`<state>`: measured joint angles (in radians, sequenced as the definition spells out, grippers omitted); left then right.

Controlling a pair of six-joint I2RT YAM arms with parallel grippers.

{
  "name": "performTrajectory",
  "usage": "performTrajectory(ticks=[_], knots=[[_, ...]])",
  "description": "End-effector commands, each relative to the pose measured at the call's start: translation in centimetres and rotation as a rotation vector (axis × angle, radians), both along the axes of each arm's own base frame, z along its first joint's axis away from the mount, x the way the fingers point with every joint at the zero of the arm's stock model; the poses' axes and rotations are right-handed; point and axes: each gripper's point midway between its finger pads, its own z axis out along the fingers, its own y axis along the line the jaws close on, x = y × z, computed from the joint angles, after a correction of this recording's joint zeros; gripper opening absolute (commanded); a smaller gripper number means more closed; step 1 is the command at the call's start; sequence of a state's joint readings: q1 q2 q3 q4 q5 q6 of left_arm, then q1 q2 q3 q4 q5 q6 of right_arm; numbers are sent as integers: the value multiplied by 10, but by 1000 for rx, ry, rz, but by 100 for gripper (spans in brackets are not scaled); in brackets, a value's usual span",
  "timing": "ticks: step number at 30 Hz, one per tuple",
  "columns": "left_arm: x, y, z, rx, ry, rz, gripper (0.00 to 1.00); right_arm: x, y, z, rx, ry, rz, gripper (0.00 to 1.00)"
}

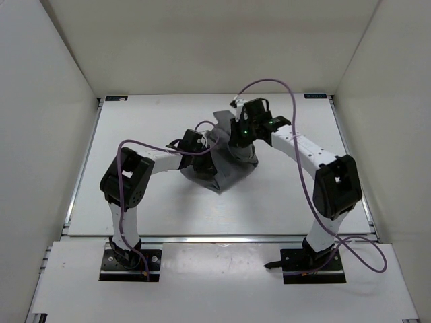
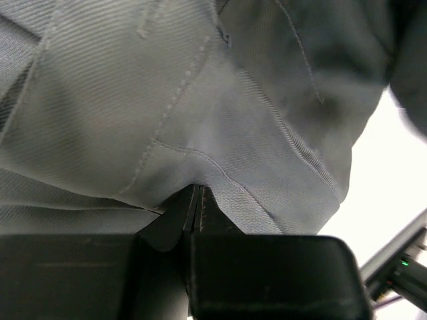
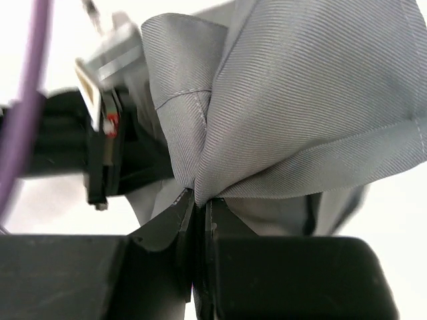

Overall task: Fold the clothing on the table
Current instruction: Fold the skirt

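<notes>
Both sets of jaws, left gripper [image 2: 198, 200] and right gripper [image 3: 200, 200], are clamped on gathered folds of the clothing [image 1: 225, 161]. Beyond them, it is bunched mid-counter [image 1: 161, 208]. No finished fold is seen; flattening remains. Its long axis cannot be told.

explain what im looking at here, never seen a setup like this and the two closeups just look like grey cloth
It is a pair of robot arms bolted to the near edge of a white table. The wide picture looks down from above and behind them. The other two come from small cameras on each wrist, so each shows its own end effector up close. On the table lies one piece of grey clothing, bunched up. The left end effector is shut on a fold of it, and the right end effector is pinching a gathered bunch of the same cloth.
</notes>
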<state>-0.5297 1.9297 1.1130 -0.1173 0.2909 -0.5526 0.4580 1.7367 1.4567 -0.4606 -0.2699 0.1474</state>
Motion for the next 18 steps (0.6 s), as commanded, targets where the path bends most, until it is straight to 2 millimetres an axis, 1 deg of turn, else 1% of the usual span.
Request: performTrajectory(ticks=[1, 2, 3, 4, 5, 6, 7, 8, 9, 11, 12, 13, 14, 15, 16, 17, 18], knots=[[-4, 15, -20, 16, 77, 29, 0, -12, 11, -23, -94, 49, 61, 0], [-1, 19, -21, 12, 84, 47, 0, -16, 18, -27, -104, 62, 79, 0], [0, 19, -18, 0, 78, 51, 0, -19, 20, -31, -121, 72, 95, 0], [0, 22, -19, -10, 89, 65, 0, -23, 24, -37, -135, 91, 114, 0], [1, 26, -18, -11, 91, 76, 0, -29, 31, -42, -142, 105, 145, 0], [3, 26, -17, -28, 89, 82, 0, -28, 27, -44, -153, 111, 143, 0], [5, 26, -13, -40, 78, 86, 0, -36, 36, -45, -143, 120, 173, 0], [3, 26, -15, -43, 83, 84, 0, -41, 34, -50, -144, 139, 178, 1], [5, 31, -16, -38, 89, 104, 0, -47, 38, -52, -127, 151, 194, 0], [4, 27, -16, -48, 87, 98, 0, -52, 48, -49, -80, 153, 211, 0], [3, 28, -15, -52, 90, 103, 0, -60, 55, -47, -46, 171, 226, 0], [2, 24, -16, -63, 95, 100, 0, -59, 57, -51, -30, 171, 225, 0], [3, 23, -15, -67, 85, 98, 0, -60, 66, -44, 7, 159, 236, 0], [0, 21, -16, -73, 96, 100, 0, -66, 73, -46, 19, 168, 248, 0], [-2, 20, -17, -77, 104, 102, 0, -62, 75, -45, 34, 165, 239, 0], [-1, 19, -16, -81, 94, 104, 0, -68, 80, -49, 39, 183, 259, 0], [-1, 20, -16, -87, 100, 110, 0, -69, 86, -49, 49, 184, 272, 0]])
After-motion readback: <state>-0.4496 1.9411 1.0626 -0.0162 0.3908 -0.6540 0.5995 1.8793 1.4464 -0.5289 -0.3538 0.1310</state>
